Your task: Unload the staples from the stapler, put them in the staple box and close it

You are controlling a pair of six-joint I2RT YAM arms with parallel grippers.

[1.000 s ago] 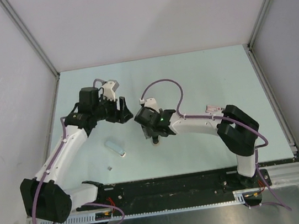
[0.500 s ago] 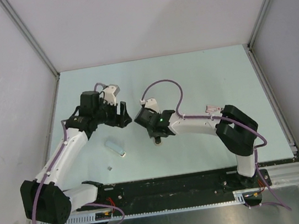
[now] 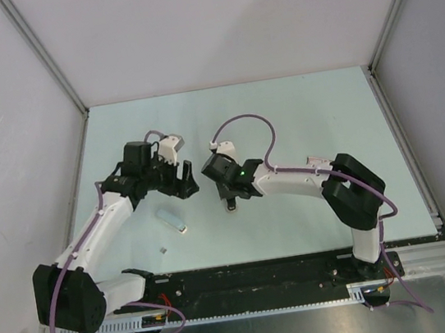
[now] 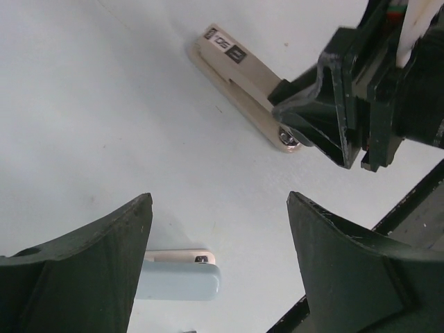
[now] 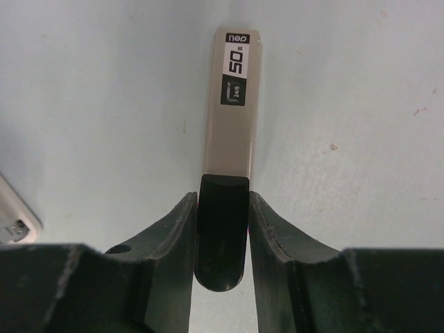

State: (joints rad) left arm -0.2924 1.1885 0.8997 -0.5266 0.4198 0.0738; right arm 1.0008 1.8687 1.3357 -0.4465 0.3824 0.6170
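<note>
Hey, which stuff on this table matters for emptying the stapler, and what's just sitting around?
Job: stapler, gripped by right end effector; pale blue staple bar; tiny silvery bit.
Sitting around: small pinkish piece further right, unidentifiable.

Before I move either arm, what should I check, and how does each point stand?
1. Right gripper clamps the flat beige stapler by its black end: ok.
2. Left gripper open and empty: ok.
3. Short pale blue staple bar lies on the pale green table, ungripped: ok.
4. Both grippers apart, not touching: ok.
5. Stapler fully emptied: cannot tell.
</note>
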